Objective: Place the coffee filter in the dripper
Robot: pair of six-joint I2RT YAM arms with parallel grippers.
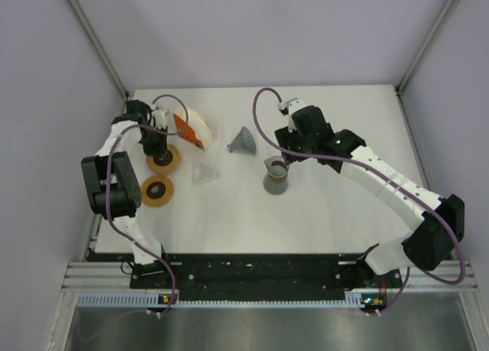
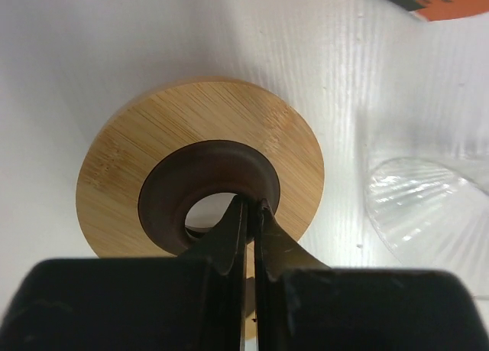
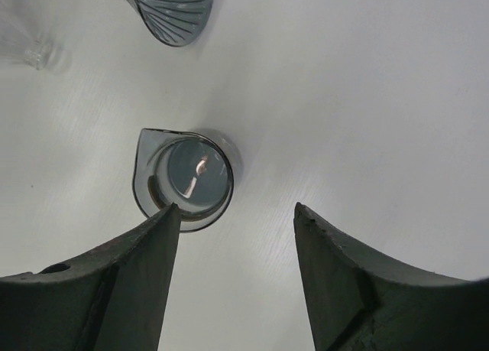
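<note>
**Step in hand:** preparation, as I judge it. My left claw (image 2: 250, 206) is shut on the wooden ring (image 2: 137, 152), its tips pinching the near lip of the ring's dark collar (image 2: 172, 179). The ring hangs just off the table (image 1: 306, 221). My right claw (image 3: 235, 207) stands part open, holds nothing, and hangs above the glass server (image 3: 183, 179).

**Task items:** No loose filter is visible. I judge the filters to be inside the white-and-orange pack (image 1: 192, 129), on the far side of the held ring. Two cones could serve as the dripper: the grey ribbed cone (image 1: 243, 141) beyond the server, and the clear cone (image 1: 205, 173) beside the ring. I cannot tell which is meant.

**Next move, as I judge it:** lift the ring straight up and level before any sideways travel.

**Clearances:** The pack and a second ring (image 1: 157, 190) crowd the left claw on its far and near sides, and the table's left edge is close. Open room lies toward the centre, between the clear cone and the server.
</note>
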